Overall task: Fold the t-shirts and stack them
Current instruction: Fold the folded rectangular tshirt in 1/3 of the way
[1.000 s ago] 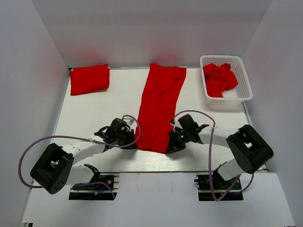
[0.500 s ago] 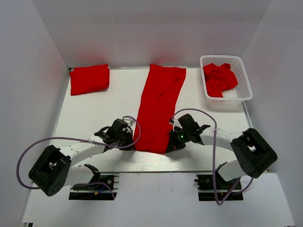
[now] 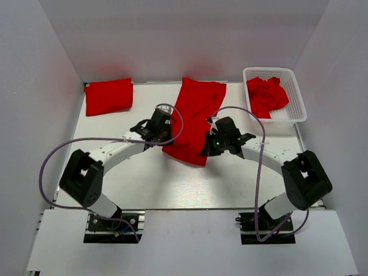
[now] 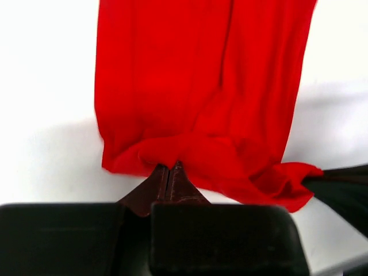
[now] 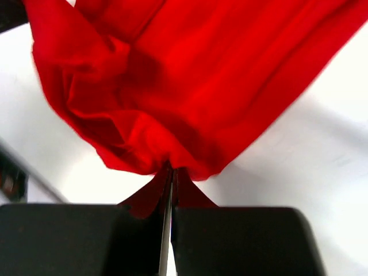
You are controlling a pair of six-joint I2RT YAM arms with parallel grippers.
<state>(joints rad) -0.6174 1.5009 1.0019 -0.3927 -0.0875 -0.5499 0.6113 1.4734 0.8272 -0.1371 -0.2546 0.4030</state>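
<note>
**Near hem pinched at both corners, fold halfway in hand**

White walls are boxing in the white table (image 3: 138, 178), and the long t-shirt (image 3: 198, 103) is lying on it as a narrow strip running from the 12 o'clock edge toward the centre. The left tool (image 4: 169, 169) is pinching the strip's near hem at its 9 o'clock corner, jaws pressed tight on red cloth. The right tool (image 5: 171, 172) is gripping the 3 o'clock corner the same way. Between them the near end is sagging in loose bunches, seemingly just off the table.

A folded t-shirt (image 3: 109, 96) is sitting at 10 o'clock. Crumpled t-shirts (image 3: 265, 95) are waiting in the basket (image 3: 296, 112) at 2 o'clock.

Judging from this, the end-over-end fold is under way. The next move is calling for both tools to travel toward 12 o'clock at a matched pace, holding the hem taut between them. They should then lay it square on the far end before letting go. Uneven travel is likely to skew the fold.
</note>
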